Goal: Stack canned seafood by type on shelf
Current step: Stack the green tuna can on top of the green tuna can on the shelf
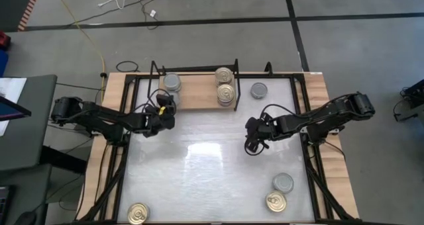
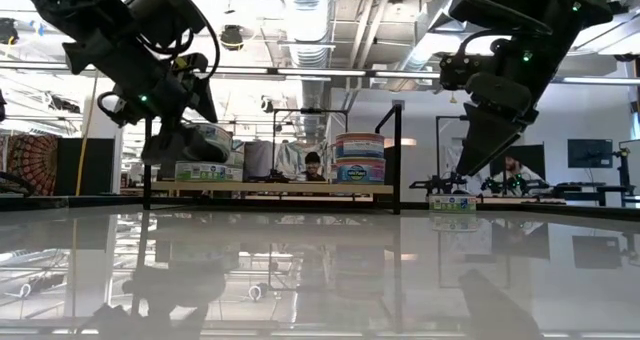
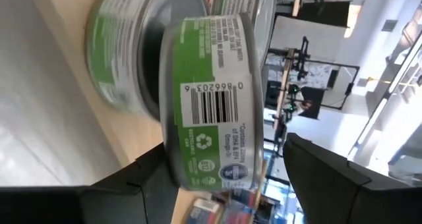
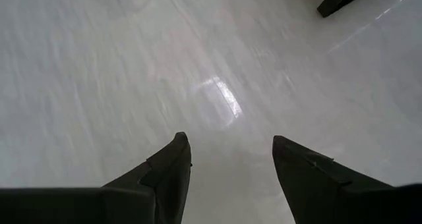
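A green-labelled can is between the open left jaws at the shelf, while the right jaws hang released over the surface.

The middle of the white surface lies open, so a hand could cross it freely from side to side. On the shelf, the wood between the grey can stack and the gold-topped stack is bare, with black frame posts at the ends. The left hand, open around a green-labelled can, crowds the shelf's near-left edge. The right hand, fingers apart, hangs over bare surface. A lone grey can stands just right of the shelf; three cans sit near the front corners.
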`<state>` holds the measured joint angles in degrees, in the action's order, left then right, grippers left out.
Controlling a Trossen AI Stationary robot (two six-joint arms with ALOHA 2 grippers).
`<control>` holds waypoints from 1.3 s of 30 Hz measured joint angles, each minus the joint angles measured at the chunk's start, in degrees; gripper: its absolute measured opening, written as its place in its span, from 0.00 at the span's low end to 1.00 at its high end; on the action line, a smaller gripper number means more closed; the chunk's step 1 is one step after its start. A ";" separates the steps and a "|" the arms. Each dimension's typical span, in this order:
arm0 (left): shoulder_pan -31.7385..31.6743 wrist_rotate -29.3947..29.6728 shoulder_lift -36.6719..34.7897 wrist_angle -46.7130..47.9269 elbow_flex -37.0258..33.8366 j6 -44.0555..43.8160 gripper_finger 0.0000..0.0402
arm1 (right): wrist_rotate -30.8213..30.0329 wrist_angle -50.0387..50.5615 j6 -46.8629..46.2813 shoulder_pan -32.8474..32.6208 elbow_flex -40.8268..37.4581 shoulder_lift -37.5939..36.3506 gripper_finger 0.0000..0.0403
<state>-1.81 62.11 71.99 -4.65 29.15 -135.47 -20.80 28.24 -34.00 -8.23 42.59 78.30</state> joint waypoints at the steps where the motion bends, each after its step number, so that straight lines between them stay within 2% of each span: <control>1: 0.03 0.01 0.00 -0.33 0.00 -0.32 0.62 | 0.00 -0.05 0.00 0.02 0.00 0.00 0.59; 12: -0.47 0.31 -0.27 1.21 0.02 -0.91 0.62 | 0.00 -0.23 -0.02 0.02 0.00 0.00 0.59; 16: -0.47 3.59 -0.59 2.39 0.02 -2.58 0.62 | 0.00 -0.23 -0.39 0.02 0.00 0.00 0.59; 20: -0.47 3.92 -1.13 2.06 0.06 -1.65 0.62 | 0.00 -0.21 -0.46 0.02 0.00 0.00 0.59; 23: -0.47 1.45 -1.19 2.71 0.59 1.00 0.62 | 0.00 -0.22 -0.48 0.02 0.00 0.00 0.59; 27: -0.62 1.15 -1.16 5.70 0.59 -2.44 0.62 | 0.00 -0.52 -1.49 0.02 0.00 0.00 0.59; 31: -0.47 0.87 -1.20 4.34 0.59 -0.13 0.62 | 0.00 -0.49 -1.53 0.00 0.00 0.00 0.59; 35: -0.47 1.01 -2.47 6.34 0.59 -2.45 0.62 | 0.00 -0.41 -1.55 -0.06 0.00 0.00 0.59; 39: -0.49 -2.54 -5.11 9.30 0.85 -0.29 0.62 | 0.00 -0.41 -1.84 -0.79 0.02 0.00 0.59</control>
<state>-2.31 59.58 66.88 4.65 30.00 -135.75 -20.80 27.83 -35.84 -9.01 42.61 78.30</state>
